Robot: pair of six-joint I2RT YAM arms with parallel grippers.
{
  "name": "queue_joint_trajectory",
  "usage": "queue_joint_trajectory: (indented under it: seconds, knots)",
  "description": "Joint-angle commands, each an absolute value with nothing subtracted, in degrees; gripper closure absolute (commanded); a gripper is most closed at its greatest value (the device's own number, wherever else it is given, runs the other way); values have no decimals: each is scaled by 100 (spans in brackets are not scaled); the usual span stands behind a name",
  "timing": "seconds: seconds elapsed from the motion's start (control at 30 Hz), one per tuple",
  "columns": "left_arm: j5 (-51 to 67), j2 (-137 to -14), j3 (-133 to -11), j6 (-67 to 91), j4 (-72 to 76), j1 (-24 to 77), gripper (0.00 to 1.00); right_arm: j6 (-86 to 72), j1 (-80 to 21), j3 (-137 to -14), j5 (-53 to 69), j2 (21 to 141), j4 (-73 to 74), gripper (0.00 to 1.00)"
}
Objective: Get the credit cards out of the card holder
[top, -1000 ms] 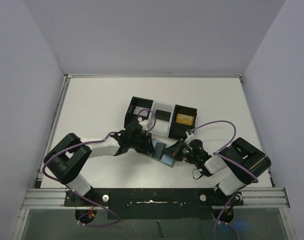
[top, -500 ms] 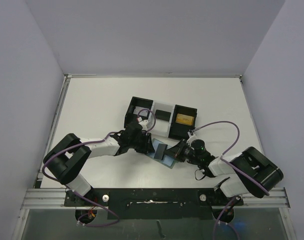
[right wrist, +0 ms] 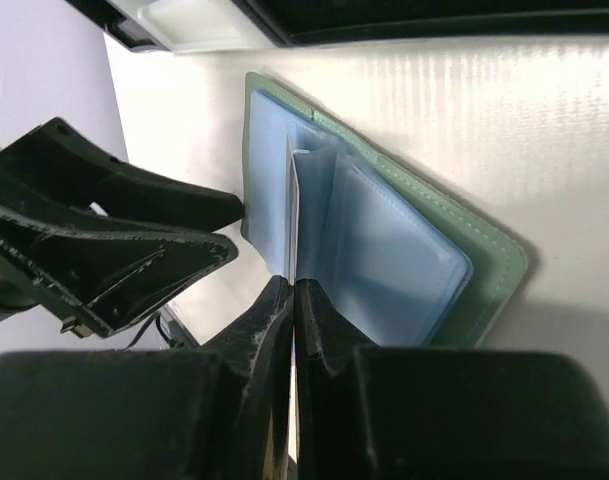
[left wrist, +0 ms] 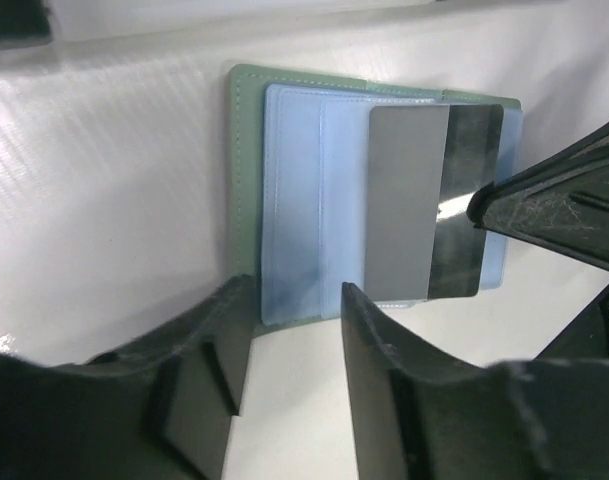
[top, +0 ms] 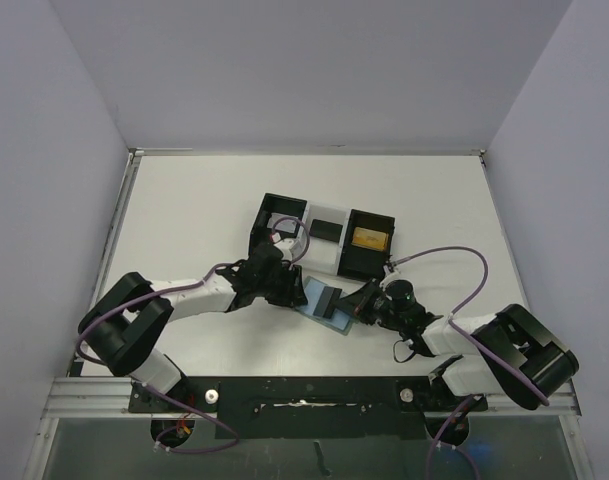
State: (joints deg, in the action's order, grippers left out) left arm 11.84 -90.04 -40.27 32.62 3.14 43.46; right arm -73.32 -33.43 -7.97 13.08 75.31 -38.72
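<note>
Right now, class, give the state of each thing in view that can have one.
card holder: open, lying flat, blue pockets up.
card: pinched, not yet clear of the holder.
right gripper: shut on the card.
left gripper: open, at the holder's edge.
tray: gold thing in one end compartment.

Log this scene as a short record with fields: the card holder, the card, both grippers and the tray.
card holder: lying open on the table, pale blue inside facing up
card: grey with a dark stripe, partly out of the holder
right gripper: shut on the card's edge
left gripper: open, fingers at the holder's opposite side; contact unclear
tray: beyond the holder, gold card in one end compartment
</note>
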Motion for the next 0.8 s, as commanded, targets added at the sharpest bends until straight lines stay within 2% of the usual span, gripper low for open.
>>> queue_joint_trajectory:
  seconds: [0.0,0.03,0.1,0.3,0.6,0.77]
  knots:
    - [883,-8537,-4066,3120,267,4348,56,-7491,-3472,-950,819,7531,-3866,98]
    - [857,-8482,-4035,3132,324,4350,49,-7452,-3517,-1061,811,7645,-3797,98]
    - [816,-8422,-3932,3179,523,4351,42,-7415,-3598,-1256,828,7938,-3885,99]
    - [932,-8808,-3967,3128,614,4334,40,-7508,-3686,-1459,772,8524,-4179,99]
    - [1397,-8679,-3588,3541,709,4362,60,-6782,-3751,-1898,1173,8513,-3318,99]
    - [1215,-8326,-3331,3678,593,4412,63,-6471,-3740,-1880,1233,8141,-2777,99]
